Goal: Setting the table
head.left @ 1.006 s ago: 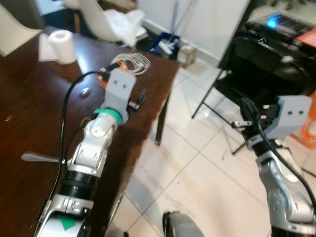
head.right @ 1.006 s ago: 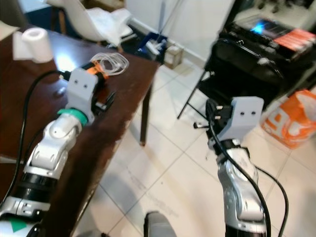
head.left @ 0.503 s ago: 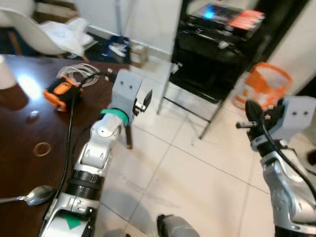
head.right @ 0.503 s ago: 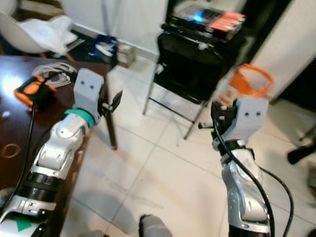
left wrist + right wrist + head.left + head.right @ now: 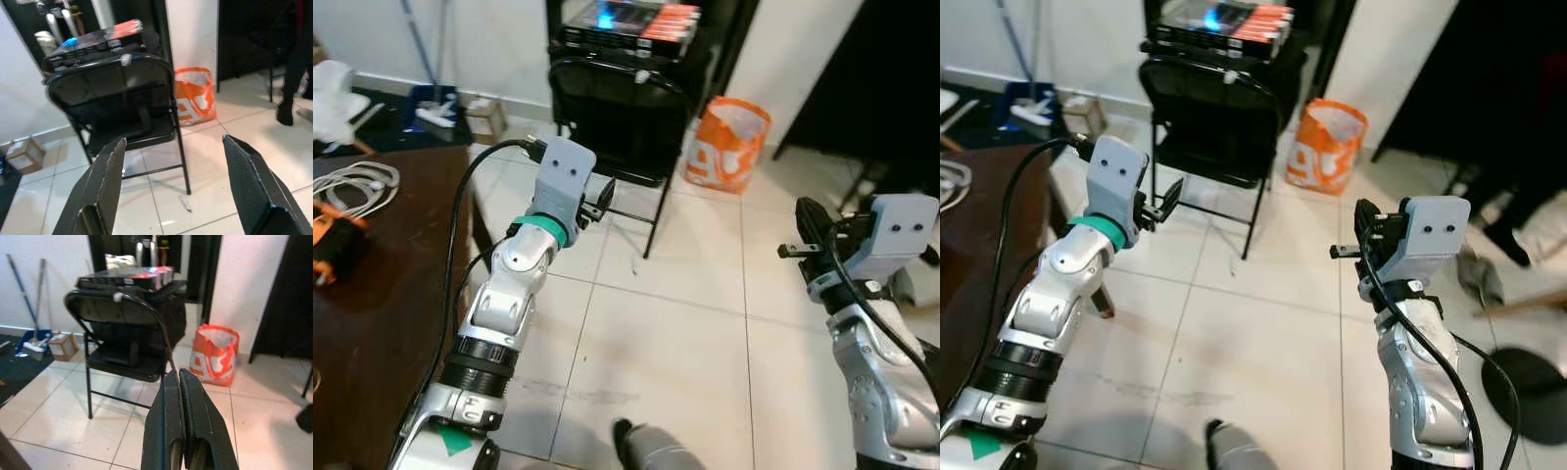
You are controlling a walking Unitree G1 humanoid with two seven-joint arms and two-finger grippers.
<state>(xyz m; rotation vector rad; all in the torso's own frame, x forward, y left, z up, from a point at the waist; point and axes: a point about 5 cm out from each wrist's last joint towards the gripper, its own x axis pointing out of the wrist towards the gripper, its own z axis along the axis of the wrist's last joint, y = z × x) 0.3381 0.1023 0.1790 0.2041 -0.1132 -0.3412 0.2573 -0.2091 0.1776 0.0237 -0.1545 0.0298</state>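
The dark brown table (image 5: 382, 294) lies at my far left, showing just its corner. On it rest a coil of white cable (image 5: 354, 180) and an orange and black device (image 5: 327, 251). My left gripper (image 5: 599, 199) is raised beyond the table's corner, over the tiled floor. Its two black fingers (image 5: 105, 186) stand wide apart with nothing between them. My right gripper (image 5: 806, 235) hangs over the floor on the right, fingers (image 5: 183, 426) pressed together and holding nothing.
A black folding chair (image 5: 617, 117) stands straight ahead before a dark shelf with boxes (image 5: 631, 18). An orange bag (image 5: 729, 142) sits to its right. A broom and a small carton (image 5: 489, 116) are at the back left. A dark leg and shoe (image 5: 286, 93) show near a doorway.
The whole view has swung to the right: the table has slid off to the left and the chair and bag now sit ahead. Both arms keep their pose.
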